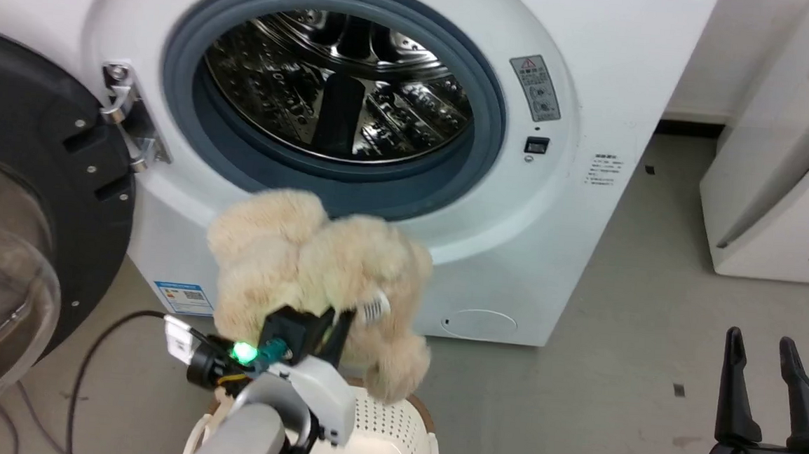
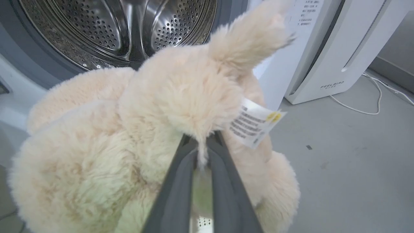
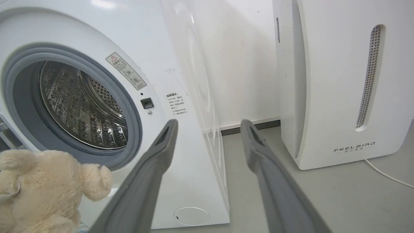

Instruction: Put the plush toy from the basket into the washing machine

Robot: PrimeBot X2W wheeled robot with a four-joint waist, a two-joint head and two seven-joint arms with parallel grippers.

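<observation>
The fluffy cream plush toy (image 1: 318, 264) hangs in the air just below the washing machine's (image 1: 595, 91) open porthole, lifted above the cream basket (image 1: 391, 437). My left gripper (image 1: 332, 321) is shut on the plush toy's fur, near its white tag (image 2: 254, 124); the fingers (image 2: 223, 181) pinch a tuft in the left wrist view. The steel drum (image 1: 336, 82) lies straight ahead of the plush toy (image 2: 161, 106). My right gripper (image 1: 768, 382) stands open at the lower right, holding nothing. The plush toy (image 3: 42, 191) also appears low left in the right wrist view, in front of the washing machine (image 3: 155, 48).
The washer's black-rimmed glass door (image 1: 18, 231) is swung open to the left. A black cable (image 1: 95, 348) runs over the grey floor. A white FEELBIRD appliance (image 1: 786, 180) stands at the right, with a white cord (image 2: 362, 110) beside it.
</observation>
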